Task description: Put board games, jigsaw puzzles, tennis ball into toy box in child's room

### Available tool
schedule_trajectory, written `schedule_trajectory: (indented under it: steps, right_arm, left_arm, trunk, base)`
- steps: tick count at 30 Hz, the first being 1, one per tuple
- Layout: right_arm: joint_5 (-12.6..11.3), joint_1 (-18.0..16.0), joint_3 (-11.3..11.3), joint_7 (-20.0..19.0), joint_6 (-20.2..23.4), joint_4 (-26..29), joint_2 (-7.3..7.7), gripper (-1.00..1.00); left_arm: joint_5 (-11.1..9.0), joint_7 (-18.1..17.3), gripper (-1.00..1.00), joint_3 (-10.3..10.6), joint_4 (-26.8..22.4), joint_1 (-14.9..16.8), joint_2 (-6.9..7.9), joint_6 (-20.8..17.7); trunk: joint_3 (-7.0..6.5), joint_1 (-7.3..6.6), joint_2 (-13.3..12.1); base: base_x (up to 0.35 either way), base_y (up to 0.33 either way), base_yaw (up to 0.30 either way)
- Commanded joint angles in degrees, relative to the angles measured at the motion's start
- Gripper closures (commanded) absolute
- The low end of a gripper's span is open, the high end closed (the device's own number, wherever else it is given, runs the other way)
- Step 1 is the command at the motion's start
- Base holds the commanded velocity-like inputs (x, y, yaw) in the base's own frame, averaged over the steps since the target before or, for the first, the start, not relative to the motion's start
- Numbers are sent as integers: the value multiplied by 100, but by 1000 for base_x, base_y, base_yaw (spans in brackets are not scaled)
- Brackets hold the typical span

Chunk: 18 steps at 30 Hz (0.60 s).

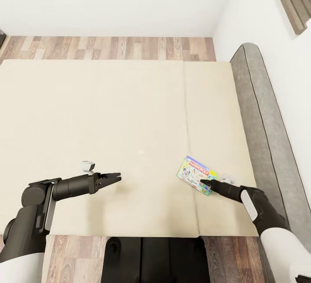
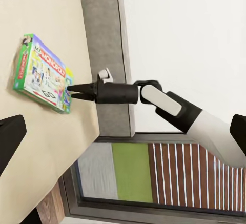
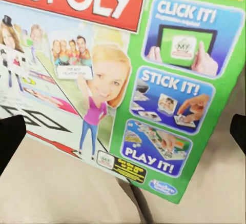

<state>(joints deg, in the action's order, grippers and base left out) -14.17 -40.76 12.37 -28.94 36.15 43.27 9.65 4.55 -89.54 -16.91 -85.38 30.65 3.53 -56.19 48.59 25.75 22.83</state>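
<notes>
One board game (image 1: 193, 172), a white-and-green Monopoly box, lies flat on the bed (image 1: 108, 114) near its front right corner. My right gripper (image 1: 203, 183) is low over the mattress with its tips at the box's near corner. In the left wrist view the right gripper (image 2: 69, 91) points at the edge of the box (image 2: 41, 73), its two prongs slightly apart. The right wrist view has the box lid (image 3: 123, 70) very close, with the fingers (image 3: 10, 137) spread at either side, holding nothing. My left gripper (image 1: 117, 178) hovers open and empty over the front middle of the bed.
The grey headboard (image 1: 263, 123) runs along the bed's right side against a white wall. Wood floor (image 1: 108, 47) shows beyond the far edge of the bed. My dark base (image 1: 155, 259) stands at the near edge. The beige mattress is bare to the left.
</notes>
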Motion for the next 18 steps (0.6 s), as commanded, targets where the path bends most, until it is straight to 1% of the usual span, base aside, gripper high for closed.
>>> schedule_trajectory:
  steps: [1,4,8,11,18]
  right_arm:
    - [-5,-7,-40,5,45,4,-34,-100]
    - [35,-39,-162,29,44,6,-180,-100]
    - [56,-62,-249,48,35,7,-296,-100]
    - [61,-76,-317,53,12,12,-332,-100]
    - [63,-96,-362,59,-10,128,-353,-100]
  left_arm:
    - [47,-46,-100,-5,-5,3,-1,-59]
    - [47,-46,-100,-5,-5,3,4,-59]
    - [46,-46,-100,-11,-5,3,6,-59]
    - [46,-46,-100,-13,-5,3,7,-59]
    - [46,-46,-100,-14,-5,3,7,-59]
  trunk:
    - [6,3,9]
    - [6,3,9]
    - [6,3,9]
    - [6,3,9]
    - [6,3,9]
  base:
    - [0,0,0]
    - [0,0,0]
    - [0,0,0]
    - [0,0,0]
    - [0,0,0]
